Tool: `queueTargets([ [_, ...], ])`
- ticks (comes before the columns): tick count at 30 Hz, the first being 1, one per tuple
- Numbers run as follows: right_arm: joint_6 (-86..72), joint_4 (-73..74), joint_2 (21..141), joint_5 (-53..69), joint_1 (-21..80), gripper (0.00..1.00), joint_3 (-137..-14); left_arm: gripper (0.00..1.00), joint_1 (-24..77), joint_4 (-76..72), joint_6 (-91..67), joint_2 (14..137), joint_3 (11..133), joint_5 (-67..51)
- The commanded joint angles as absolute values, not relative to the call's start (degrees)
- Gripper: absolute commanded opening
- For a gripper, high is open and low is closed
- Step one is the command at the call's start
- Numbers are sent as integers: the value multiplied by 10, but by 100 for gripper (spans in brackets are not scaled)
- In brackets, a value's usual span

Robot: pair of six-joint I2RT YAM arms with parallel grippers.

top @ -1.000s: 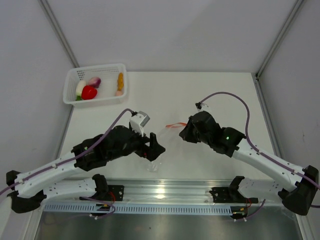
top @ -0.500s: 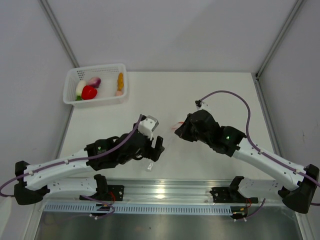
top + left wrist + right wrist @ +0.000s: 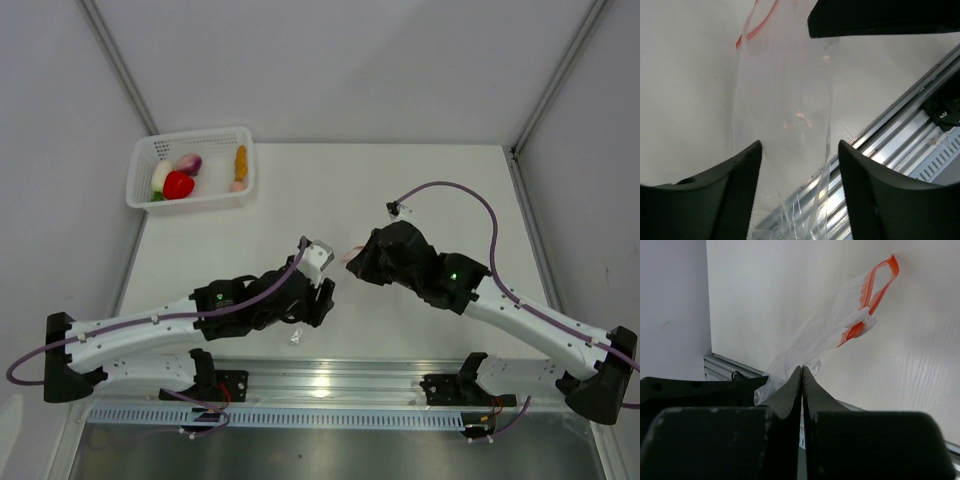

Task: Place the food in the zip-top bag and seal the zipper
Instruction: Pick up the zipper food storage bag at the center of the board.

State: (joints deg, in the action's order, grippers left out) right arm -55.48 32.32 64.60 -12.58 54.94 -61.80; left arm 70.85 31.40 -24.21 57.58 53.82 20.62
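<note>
The clear zip-top bag [image 3: 785,105] hangs between my two grippers above the table's near edge. Its orange-red zipper [image 3: 876,292] carries a white slider [image 3: 860,318]. My right gripper [image 3: 802,369] is shut on the bag's film near its mouth. My left gripper [image 3: 799,146] is open, with its fingers [image 3: 737,185] on either side of the bag's lower part. From above, the left gripper [image 3: 322,293] sits just left of the right gripper [image 3: 352,262]. The food lies in the basket: a red one [image 3: 178,184], a white one with green [image 3: 160,178], a purple one [image 3: 190,163] and an orange-yellow one [image 3: 240,160].
The white slotted basket [image 3: 190,135] stands at the table's far left corner. A metal rail [image 3: 330,385] runs along the near edge below the bag. A purple cable [image 3: 455,190] loops over the right arm.
My left arm has reached further right, so its gripper now straddles the bag, and its jaws have narrowed. The right gripper has stayed shut on the bag.
</note>
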Motion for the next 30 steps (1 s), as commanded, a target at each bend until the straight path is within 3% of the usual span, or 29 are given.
queueTargets([
  [1,-562,310,645,-133,556,0,-652,61,713,339,-252,603,559,241],
  [6,-562,313,639,-130,562,0,-653,55,713,326,-244,595,536,268],
  [8,-562,313,638,-131,562,0,-655,48,714,321,-241,595,533,271],
  [10,-561,313,637,-129,562,0,-656,32,714,316,-235,595,528,273],
  [12,-559,314,639,-125,563,0,-661,6,713,315,-230,601,529,279],
  [13,-558,316,641,-121,563,5,-663,0,713,317,-230,604,531,286],
  [15,-558,324,642,-119,563,24,-671,1,712,315,-236,609,527,322],
  [16,-560,336,639,-119,564,39,-674,1,713,309,-233,607,522,330],
  [18,-566,354,633,-121,565,50,-683,1,712,294,-222,599,501,343],
  [19,-576,378,628,-125,565,65,-686,1,712,274,-217,582,491,345],
  [21,-589,395,602,-129,565,72,-682,1,712,255,-209,562,465,352],
  [22,-605,408,590,-132,565,83,-679,1,712,244,-206,538,458,354],
  [23,-613,412,562,-133,565,84,-674,1,712,222,-202,526,449,359],
  [25,-638,430,534,-153,564,99,-655,1,712,196,-181,490,423,359],
  [30,-675,452,471,-129,484,99,-623,1,712,152,-149,424,386,370],
])
